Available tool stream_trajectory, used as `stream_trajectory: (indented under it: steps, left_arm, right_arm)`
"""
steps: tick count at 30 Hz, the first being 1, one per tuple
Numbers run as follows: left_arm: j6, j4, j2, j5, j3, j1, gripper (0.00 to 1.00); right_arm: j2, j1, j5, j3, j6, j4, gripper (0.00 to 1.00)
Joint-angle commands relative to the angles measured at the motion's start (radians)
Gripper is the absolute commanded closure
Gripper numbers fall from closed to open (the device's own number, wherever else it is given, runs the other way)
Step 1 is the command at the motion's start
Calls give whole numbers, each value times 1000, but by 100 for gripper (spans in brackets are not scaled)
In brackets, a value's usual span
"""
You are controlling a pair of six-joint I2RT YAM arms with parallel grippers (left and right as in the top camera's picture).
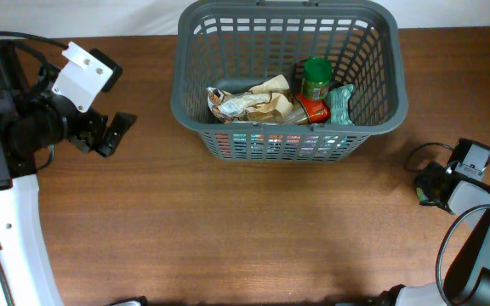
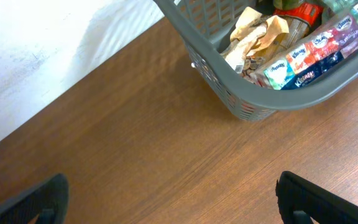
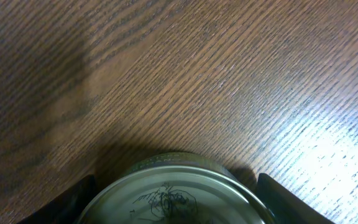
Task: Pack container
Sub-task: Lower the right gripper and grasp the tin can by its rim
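Note:
The container, a large dark grey slotted basket, stands at the back middle of the table and also shows in the left wrist view. It holds a crumpled paper bag, a green-lidded jar, a red item and a teal pack. My left gripper is open and empty over bare table left of the basket. My right gripper is low at the table's right edge. Its fingers press both sides of a small round tin can.
A colourful tissue pack lies along the basket's near wall. A white wall or cloth borders the table's far edge. Cables run beside the right arm. Brown tabletop lies in front of the basket.

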Motion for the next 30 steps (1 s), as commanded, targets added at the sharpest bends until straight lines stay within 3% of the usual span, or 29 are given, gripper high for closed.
stream_trajectory:
  steps: [1, 18, 30]
  left_arm:
    - [16, -1, 0, -4, -6, 6, 1]
    - [16, -2, 0, -4, -6, 6, 1]
    - [16, -2, 0, -4, -6, 6, 1]
  right_arm:
    - [38, 0, -28, -17, -5, -23, 36]
    - [29, 0, -97, -1, 3, -40, 49]
    - [-84, 3, -108, 244, 6, -284, 48]
